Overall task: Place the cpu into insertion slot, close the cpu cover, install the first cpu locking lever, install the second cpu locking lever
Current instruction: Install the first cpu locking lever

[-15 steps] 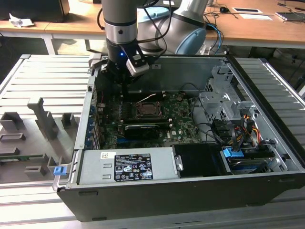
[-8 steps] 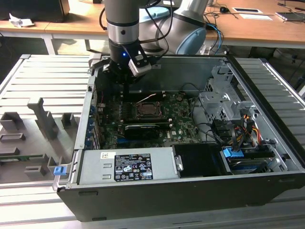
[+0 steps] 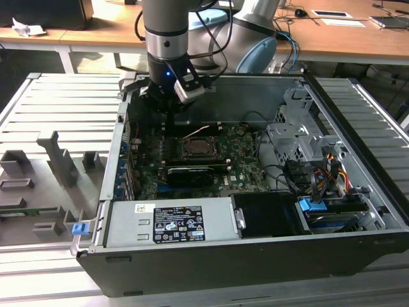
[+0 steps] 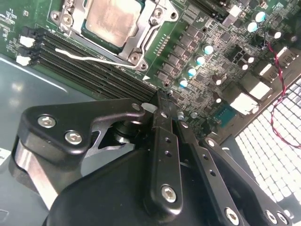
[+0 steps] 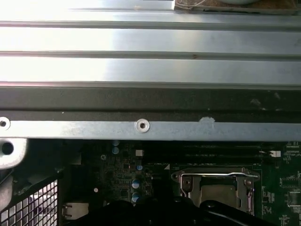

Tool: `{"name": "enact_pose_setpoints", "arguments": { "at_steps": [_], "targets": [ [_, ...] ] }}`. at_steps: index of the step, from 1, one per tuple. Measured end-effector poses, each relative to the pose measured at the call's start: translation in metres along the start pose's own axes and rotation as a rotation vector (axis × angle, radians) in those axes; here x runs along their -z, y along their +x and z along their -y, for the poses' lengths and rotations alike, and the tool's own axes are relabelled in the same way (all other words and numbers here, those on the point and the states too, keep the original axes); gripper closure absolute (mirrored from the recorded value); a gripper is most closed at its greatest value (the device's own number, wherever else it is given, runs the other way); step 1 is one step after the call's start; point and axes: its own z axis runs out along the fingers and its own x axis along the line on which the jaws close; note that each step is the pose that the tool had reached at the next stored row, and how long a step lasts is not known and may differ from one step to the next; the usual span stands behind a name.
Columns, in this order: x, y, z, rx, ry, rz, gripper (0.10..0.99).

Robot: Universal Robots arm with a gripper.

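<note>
The cpu (image 4: 113, 19) lies silvery-tan in the insertion slot (image 3: 198, 148) on the green motherboard. The cpu cover (image 4: 153, 21) is down around the chip as a metal frame, and it shows again as the cover (image 5: 214, 178) over the cpu (image 5: 217, 193). A thin pale locking lever (image 4: 94, 59) runs loose along one side of the socket, and in the exterior view the lever (image 3: 195, 133) stands up at a slant. My gripper (image 4: 164, 96) hangs above the board beside the socket with its black fingers together on nothing. In the exterior view the gripper (image 3: 167, 118) is at the case's far wall.
Long black memory slots (image 4: 84, 66) run next to the socket. The case's metal rail (image 5: 141, 125) is close by the gripper. A labelled power supply (image 3: 169, 224), a drive cage (image 3: 300, 137) and cables (image 3: 319, 179) fill the near and right parts. Grey fixtures (image 3: 57, 160) stand outside.
</note>
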Motion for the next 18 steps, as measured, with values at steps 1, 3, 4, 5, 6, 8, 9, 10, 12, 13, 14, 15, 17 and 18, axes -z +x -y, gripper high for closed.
{"name": "enact_pose_setpoints", "arguments": {
  "at_steps": [1,3,4,5,6,8,9,10,12,13,14,15,17,18],
  "targets": [
    [-0.0001,-0.0004,0.0000,0.000,0.000,0.0000,0.980],
    [-0.0004,-0.0007,0.0000,0.000,0.000,-0.0001,0.980],
    [-0.0007,-0.0008,0.0000,0.000,0.000,0.0000,0.980],
    [-0.0009,-0.0008,0.0000,0.000,0.000,-0.0001,0.980],
    [-0.0011,-0.0008,0.0000,0.000,0.000,-0.0001,0.980],
    [-0.0015,-0.0008,0.0000,0.000,0.000,-0.0001,0.980],
    [-0.0017,-0.0009,0.0001,0.000,0.000,0.0000,0.980],
    [-0.0021,-0.0009,0.0001,0.000,0.000,0.0000,0.980],
    [-0.0025,-0.0013,0.0001,0.000,0.000,-0.0001,0.980],
    [-0.0027,-0.0015,0.0001,0.000,0.000,-0.0001,0.980],
    [-0.0028,-0.0017,0.0001,0.000,0.000,0.0000,0.980],
    [-0.0030,-0.0021,0.0001,0.000,0.000,0.0001,0.980],
    [-0.0033,-0.0028,0.0002,0.000,0.000,0.0000,0.980],
    [-0.0034,-0.0031,0.0002,0.000,0.000,0.0000,0.980]
  ]
}}
